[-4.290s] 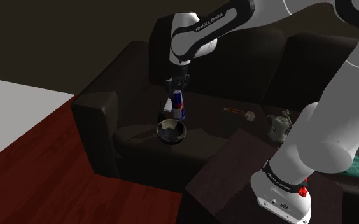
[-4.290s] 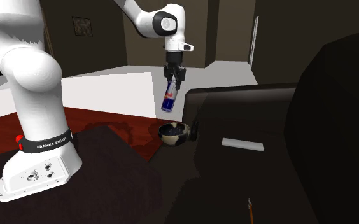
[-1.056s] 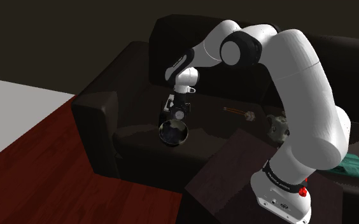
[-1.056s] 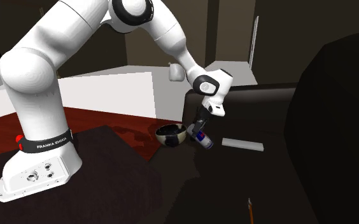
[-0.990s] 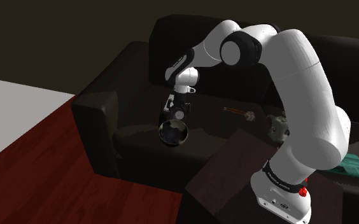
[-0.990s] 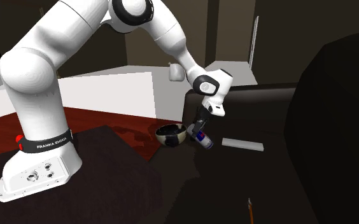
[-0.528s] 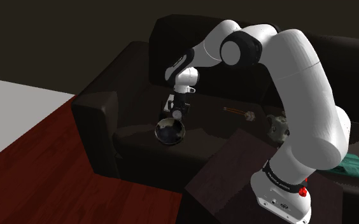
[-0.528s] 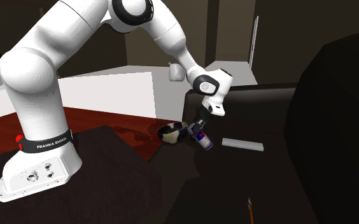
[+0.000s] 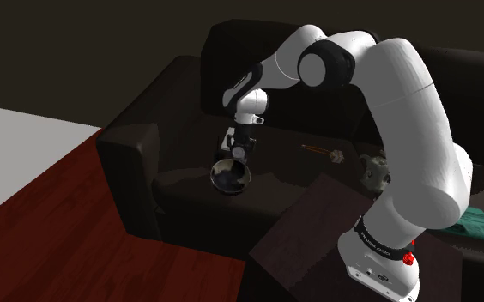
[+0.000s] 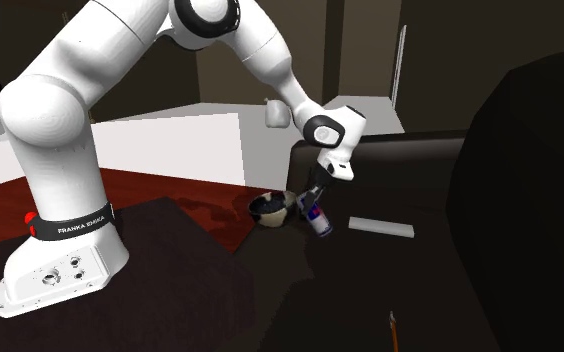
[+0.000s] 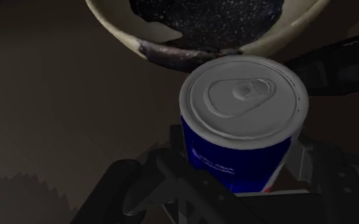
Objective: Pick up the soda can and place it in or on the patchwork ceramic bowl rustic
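So the gripper (image 10: 315, 192) is clamping the soda can (image 10: 318, 216) right now. In the wrist view its 2 black fingers (image 11: 304, 159) are pressing in on either side of the blue body, with the silver lid and pull tab pointing back up at the hand.

The can is hanging low over the dark sofa (image 9: 180, 103) seat, outside the bowl (image 10: 263, 212) and just beside it, on the second exterior view's right. It isn't over the opening at all. Its long axis is tilting, with the lid end up in the hand and the lower end leaning away from the bowl.

The bit that matters, I'd say, is that the bowl is sitting just past the can as seen from the hand, with its cream rim and dark speckled inside right behind the lid. Since the can's bottom is riding about level with the bowl's wall, I'm guessing it needs lifting before it goes sideways over the rim, otherwise it's probably just going to shove the bowl along.

Stuff I'm not able to tell:
- The lid is overlapping the bowl rim in the wrist view, so whether they're touching or just close is anyone's guess.
- The can's lower end is getting cut off there, and everything's so dim I can't say if it's resting on the cushion.
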You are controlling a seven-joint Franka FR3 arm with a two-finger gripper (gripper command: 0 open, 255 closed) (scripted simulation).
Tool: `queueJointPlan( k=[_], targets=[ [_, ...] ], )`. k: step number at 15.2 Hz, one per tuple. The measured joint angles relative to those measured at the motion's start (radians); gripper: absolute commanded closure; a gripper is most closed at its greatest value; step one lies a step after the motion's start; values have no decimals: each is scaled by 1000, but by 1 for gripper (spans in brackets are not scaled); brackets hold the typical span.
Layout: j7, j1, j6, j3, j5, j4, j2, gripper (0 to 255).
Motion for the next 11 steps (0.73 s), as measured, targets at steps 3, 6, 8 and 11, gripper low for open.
queueJointPlan(
  k=[3,6,8,11],
  targets=[
    [5,3,-14,-6,-7,-14,-28,255],
    [16,8,-41,-13,-16,-18,-60,255],
    [21,11,-54,-17,-22,-25,-81,255],
    [31,15,-77,-23,-31,-28,-108,255]
  ],
)
